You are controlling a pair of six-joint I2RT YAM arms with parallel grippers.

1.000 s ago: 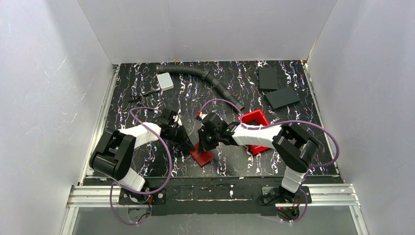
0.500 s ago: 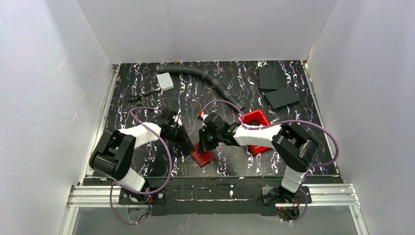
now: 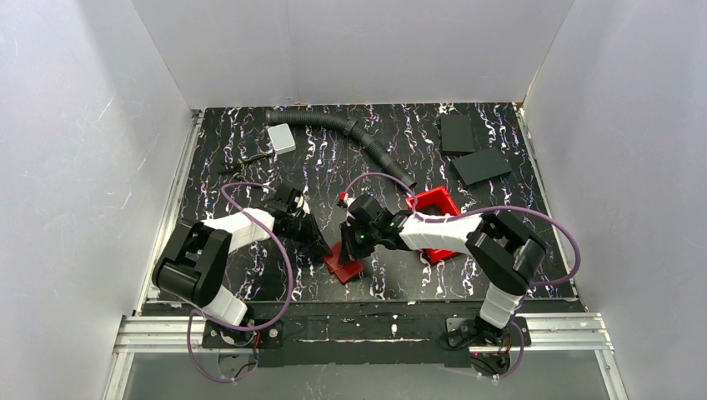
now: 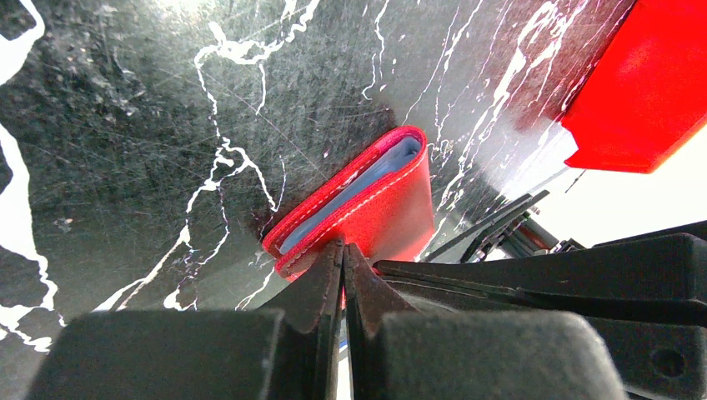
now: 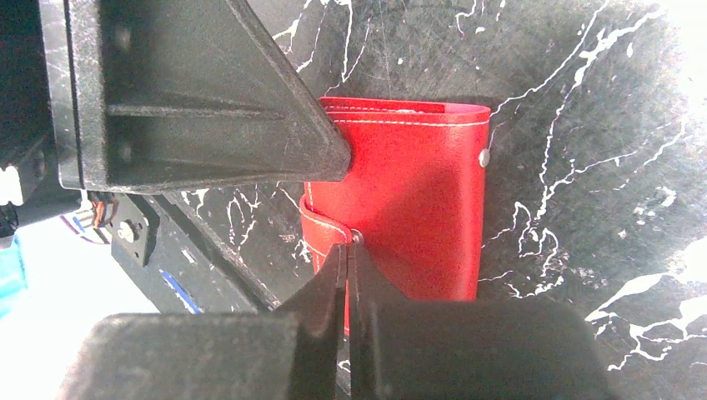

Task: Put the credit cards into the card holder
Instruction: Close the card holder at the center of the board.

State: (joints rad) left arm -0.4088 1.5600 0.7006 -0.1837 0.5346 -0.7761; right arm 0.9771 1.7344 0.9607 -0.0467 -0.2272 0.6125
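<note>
Two arms close in on one small red card holder (image 5: 417, 200) lying flat on the black marbled desk (image 5: 584, 167). The right gripper (image 5: 350, 250), jaws pressed together, has its tips at the holder's clasp tab (image 5: 321, 225). The left gripper (image 4: 342, 250), likewise closed to a point, touches the holder from the other side. From the right gripper the holder lies straight ahead and just under the tips, its long axis running directly away along the line of the fingers. The tab wraps round the long edge on that gripper's left and ends in a snap (image 5: 357, 237) right at the tips. Whether the closed jaws actually nip the tab cannot be told. From the left gripper the holder lies ahead and slightly to the right. Its near edge touches the tips and its short open end slants away to the right, toward the red bin (image 4: 650, 92) beyond. Pale blue cards (image 4: 379, 169) show inside the holder along the side facing the left gripper's left, so the cards appear to be in place already. Both arms are at the holder, neither nearer than the other, but only the right one is at the tab. The coming move looks to turn on that: working the tab shut across the top face, with the left gripper placed at the right gripper's far-left corner of the holder to pin it against sliding.
</note>
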